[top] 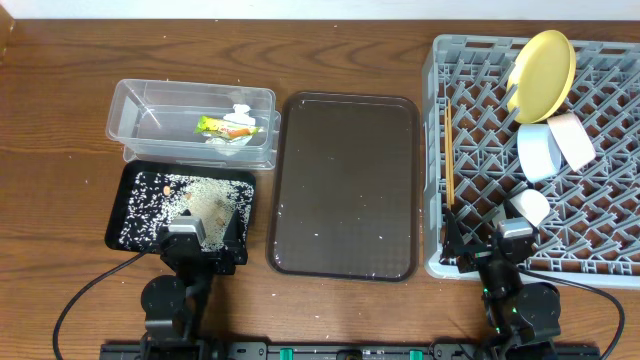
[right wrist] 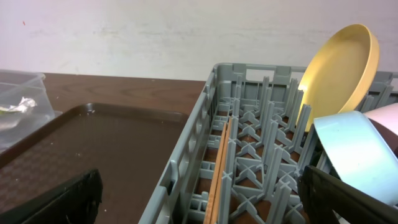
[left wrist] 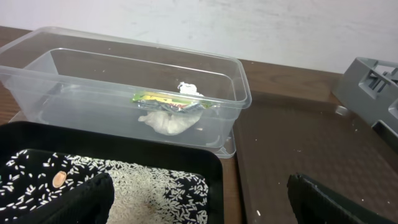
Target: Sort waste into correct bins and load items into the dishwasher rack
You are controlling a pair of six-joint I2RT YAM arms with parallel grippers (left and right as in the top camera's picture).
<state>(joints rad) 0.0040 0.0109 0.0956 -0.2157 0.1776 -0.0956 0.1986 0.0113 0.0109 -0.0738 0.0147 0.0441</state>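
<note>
The clear tub (top: 130, 100) holds the green-yellow wrapper (top: 217, 125) and crumpled white paper (top: 241, 118); both also show in the left wrist view, wrapper (left wrist: 163, 99) and paper (left wrist: 166, 122). The black tray (top: 128, 195) holds rice crumbs (top: 200, 200). The grey rack (top: 480, 90) holds the yellow plate (top: 542, 72) on edge, the light blue bowl (top: 537, 152), the pink-white bowl (top: 572, 138) and the chopsticks (top: 449, 150). My left gripper (left wrist: 199, 211) is open and empty above the black tray's near right corner. My right gripper (right wrist: 205, 211) is open and empty over the rack's near left corner.
The dark brown serving tray (top: 345, 185) lies between the bins and the rack, with a few stray crumbs on it. A small white rounded thing (top: 530, 207) sits in the rack near my right arm. A small orange-brown bit (left wrist: 60, 179) lies among the rice.
</note>
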